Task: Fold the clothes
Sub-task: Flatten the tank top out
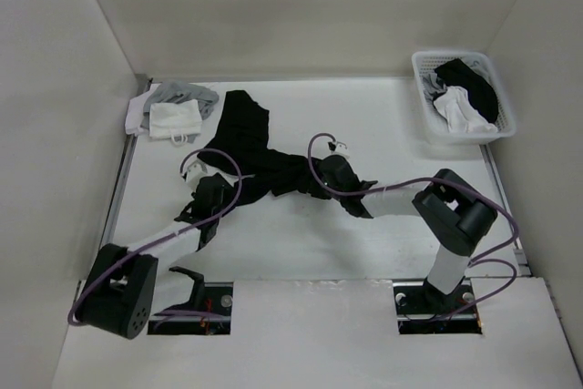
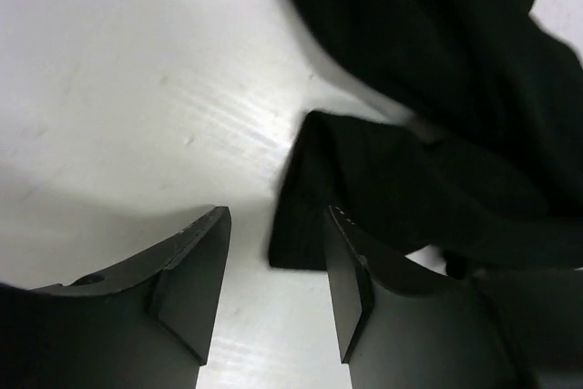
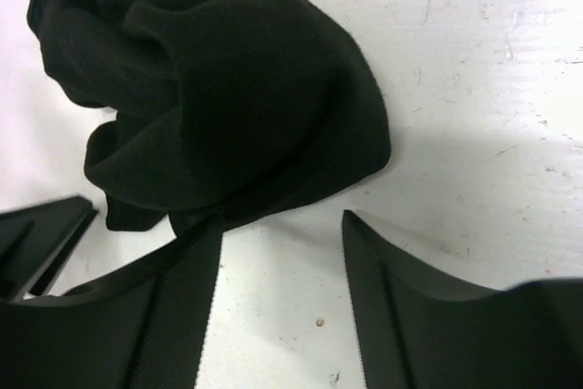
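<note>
The clothes are one black shirt (image 1: pixel 260 148), lying crumpled and bunched on the white table (image 1: pixel 392 125) between my two grippers. My left gripper (image 1: pixel 217 185) stands open at its left side. In the left wrist view a flat corner of the shirt (image 2: pixel 314 189) lies just ahead of the left gripper (image 2: pixel 276 216), with its tip reaching between the fingers. My right gripper (image 1: pixel 321 179) stands open at the shirt's right end. In the right wrist view a rounded bunch of the shirt (image 3: pixel 228 88) lies just beyond the right gripper (image 3: pixel 281 220), touching the tip of its left finger (image 3: pixel 182 289). Neither gripper holds anything.
A white basket (image 1: pixel 424 97) with a black-and-white bundle (image 1: pixel 465 97) stands at the back right corner. A small white cloth (image 1: pixel 173 120) and a grey garment (image 1: pixel 187 93) lie at the back left. White walls close in the table on three sides.
</note>
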`<state>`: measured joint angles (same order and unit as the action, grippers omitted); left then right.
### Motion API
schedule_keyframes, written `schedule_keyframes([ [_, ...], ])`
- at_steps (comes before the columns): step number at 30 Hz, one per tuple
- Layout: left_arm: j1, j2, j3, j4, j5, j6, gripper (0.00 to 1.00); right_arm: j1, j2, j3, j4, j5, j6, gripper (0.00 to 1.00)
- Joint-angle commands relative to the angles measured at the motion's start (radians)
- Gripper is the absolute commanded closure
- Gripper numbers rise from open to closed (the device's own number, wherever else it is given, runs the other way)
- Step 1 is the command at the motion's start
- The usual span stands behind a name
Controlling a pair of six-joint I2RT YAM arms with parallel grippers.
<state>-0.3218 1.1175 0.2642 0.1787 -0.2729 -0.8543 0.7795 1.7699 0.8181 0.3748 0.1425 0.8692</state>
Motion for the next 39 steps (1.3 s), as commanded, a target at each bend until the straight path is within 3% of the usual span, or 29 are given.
schedule_keyframes([
  [1,0.008,0.134,0.023,0.105,0.095,-0.009,0.56,-0.026,0.014,0.044,0.026,-0.004,-0.004,0.39],
  [4,-0.001,0.194,0.055,0.128,0.107,-0.008,0.67,-0.047,0.054,0.087,0.006,-0.017,-0.002,0.39],
  [6,0.003,0.203,0.061,0.145,0.115,-0.011,0.79,-0.056,0.083,0.122,0.003,-0.029,0.002,0.55],
  [7,0.005,0.200,0.067,0.151,0.116,-0.008,0.86,-0.059,0.089,0.134,0.010,-0.034,0.005,0.71],
  [8,0.008,0.191,0.072,0.153,0.120,-0.008,0.90,-0.059,0.083,0.138,0.013,-0.035,0.004,0.81],
  [10,0.010,0.157,0.093,0.154,0.126,0.009,0.96,-0.055,0.027,0.127,0.015,-0.018,-0.012,0.90],
  [12,0.004,0.113,0.128,0.148,0.117,0.033,0.99,-0.055,-0.067,0.102,-0.002,-0.011,-0.045,0.93],
  [15,0.008,0.026,0.194,0.127,0.100,0.061,1.00,-0.059,-0.264,0.084,-0.118,-0.038,-0.116,0.93],
  [20,0.004,-0.200,0.297,0.018,-0.003,0.072,1.00,-0.118,-0.582,0.202,-0.515,-0.136,-0.261,0.91],
  [24,-0.038,-0.355,0.352,-0.053,-0.084,0.104,1.00,-0.127,-0.714,0.294,-0.779,-0.141,-0.337,0.89],
  [30,-0.188,-0.520,0.298,-0.209,-0.190,0.192,0.98,-0.029,-0.849,0.014,-0.792,-0.092,-0.256,0.80],
  [33,-0.254,-0.605,0.212,-0.321,-0.262,0.202,0.97,0.066,-0.888,-0.160,-0.740,-0.078,-0.173,0.59],
  [36,-0.300,-0.657,0.170,-0.416,-0.308,0.146,0.97,0.077,-0.925,-0.249,-0.711,-0.041,-0.090,0.39],
  [39,-0.335,-0.676,0.149,-0.461,-0.345,0.100,0.97,0.083,-0.943,-0.309,-0.708,-0.005,-0.018,0.40],
])
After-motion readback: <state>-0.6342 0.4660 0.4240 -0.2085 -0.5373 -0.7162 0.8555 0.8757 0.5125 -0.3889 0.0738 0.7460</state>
